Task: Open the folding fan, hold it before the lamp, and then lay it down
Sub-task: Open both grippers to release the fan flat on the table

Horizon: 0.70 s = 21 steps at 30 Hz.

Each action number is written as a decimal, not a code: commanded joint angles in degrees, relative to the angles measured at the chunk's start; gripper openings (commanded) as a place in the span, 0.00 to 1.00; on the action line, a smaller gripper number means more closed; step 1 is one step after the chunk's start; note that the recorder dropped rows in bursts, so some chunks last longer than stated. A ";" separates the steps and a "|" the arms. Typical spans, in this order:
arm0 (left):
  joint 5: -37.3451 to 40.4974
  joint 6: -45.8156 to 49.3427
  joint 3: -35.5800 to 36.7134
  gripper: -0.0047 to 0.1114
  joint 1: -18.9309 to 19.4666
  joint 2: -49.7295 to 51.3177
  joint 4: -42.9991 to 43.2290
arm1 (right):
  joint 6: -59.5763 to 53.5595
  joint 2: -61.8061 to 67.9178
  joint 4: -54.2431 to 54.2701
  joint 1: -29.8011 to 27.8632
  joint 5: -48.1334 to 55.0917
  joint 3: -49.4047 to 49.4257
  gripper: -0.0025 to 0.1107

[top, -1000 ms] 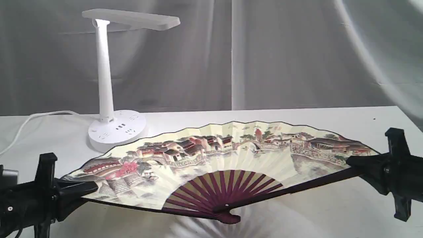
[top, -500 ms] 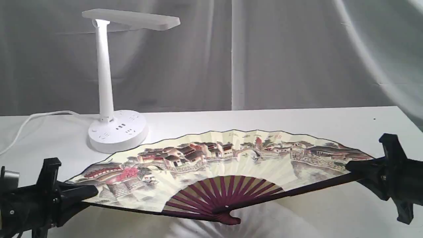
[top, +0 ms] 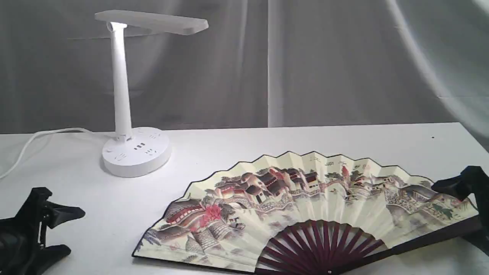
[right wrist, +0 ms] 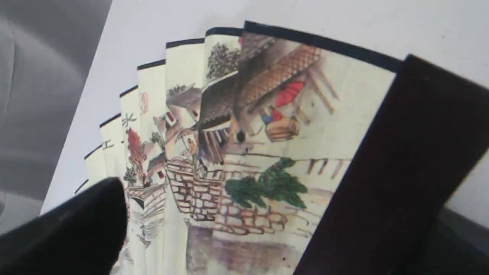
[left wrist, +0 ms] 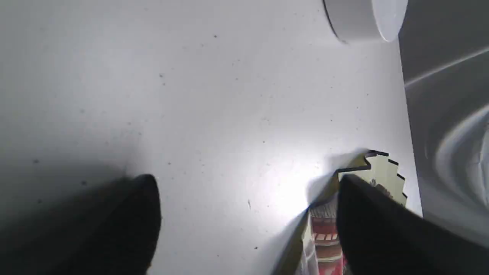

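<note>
A grey, softly creased curtain [top: 324, 65] hangs behind a matte white tabletop [top: 244, 152] flecked with small dark specks. The lamp [top: 121, 88] stands near the back of it, all smooth white plastic: a slim upright stem, a flat rectangular head [top: 153, 22] and a round, puck-like base [top: 135, 152] dotted with sockets, with a white cord [top: 34, 139] trailing off from the base. The folding fan [top: 305, 198] lies spread open and flat on the tabletop, in front of the lamp and off to the side away from the cord, well apart from the base. Its cream paper leaf is sharply pleated, so the black-trimmed outer edge runs in a zigzag, and it is painted with tiled roofs, brick walls, green trees and a patch of red blossom. Slender dark maroon ribs [top: 324, 244] radiate from the pivot at the near edge, and a broad, dark wooden guard [right wrist: 401, 172] closes the end farthest from the lamp. The left claw [left wrist: 246, 183], matte black with tapered fingers, sits low in front of the lamp on the cord side, spread wide with only bare tabletop between its fingers and clear of the fan's near end. The right claw [top: 458, 214] is at the fan's far end, also spread wide; the guard end lies between its fingers without being pinched.
</note>
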 commanded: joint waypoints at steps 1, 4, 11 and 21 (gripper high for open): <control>-2.21 1.10 0.07 0.64 -0.12 0.49 0.42 | -8.20 -0.27 -1.65 0.11 2.79 0.02 0.84; -9.11 1.10 0.07 0.64 -0.12 0.49 -0.04 | -16.53 -0.63 -0.52 0.01 7.56 -0.28 0.86; -12.59 2.78 -2.33 0.64 -0.12 -3.11 3.91 | -28.73 -4.14 2.23 0.01 10.82 -0.28 0.85; 1.56 2.78 -5.93 0.27 -0.59 -17.78 12.69 | -28.89 -15.02 -3.23 0.88 11.40 -0.28 0.77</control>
